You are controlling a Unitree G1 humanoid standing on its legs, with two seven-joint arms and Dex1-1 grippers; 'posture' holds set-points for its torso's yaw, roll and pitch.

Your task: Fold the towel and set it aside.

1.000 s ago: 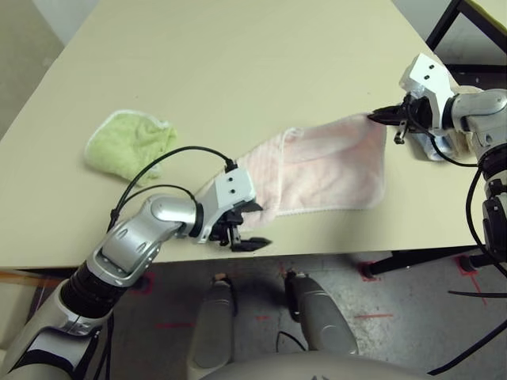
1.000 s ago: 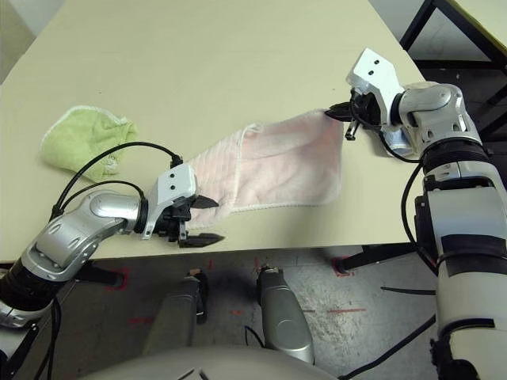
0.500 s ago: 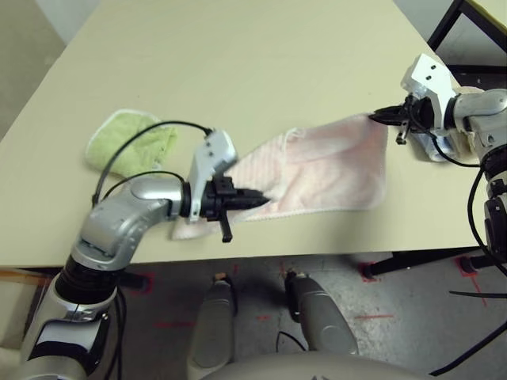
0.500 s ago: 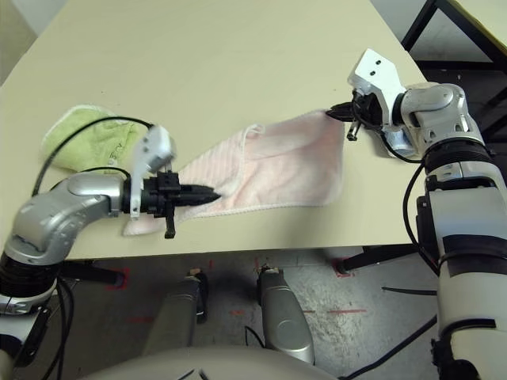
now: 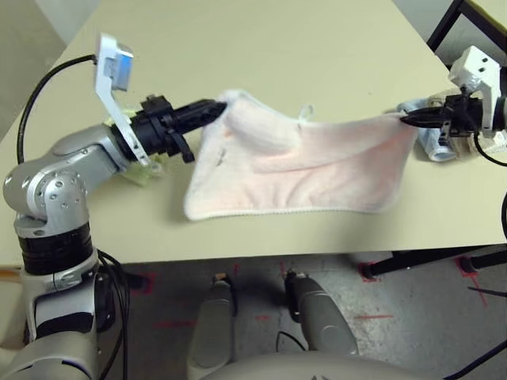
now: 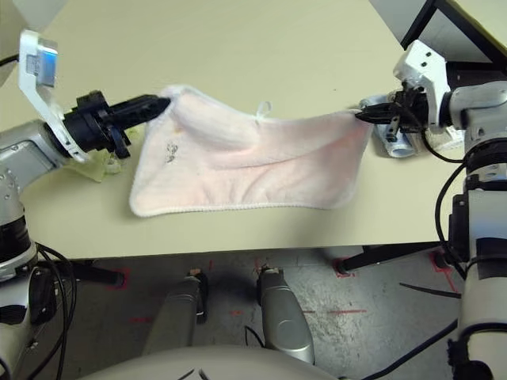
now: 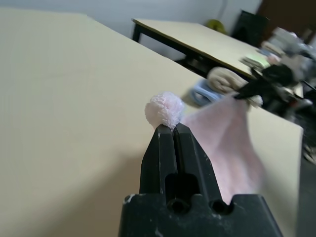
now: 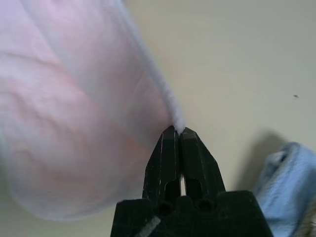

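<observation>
The pale pink towel (image 5: 309, 170) hangs stretched between my two grippers above the beige table (image 5: 261, 55), its lower edge sagging onto the tabletop near the front. My left gripper (image 5: 215, 108) is shut on the towel's left corner, and a pink tuft (image 7: 164, 109) bulges past the tips. My right gripper (image 5: 405, 119) is shut on the right corner; the white edging (image 8: 163, 96) runs into its tips. A small dark logo (image 6: 169, 148) shows near the left end.
A lime-green cloth (image 5: 142, 170) lies partly hidden behind my left arm. A light blue cloth (image 5: 437, 145) sits at the table's right edge under my right gripper. A black table frame (image 5: 455, 24) stands at the far right.
My left gripper closed on the towel's folded-over corner and lifted it up and to the left. The right gripper moved right, spreading the towel out wide between both.
</observation>
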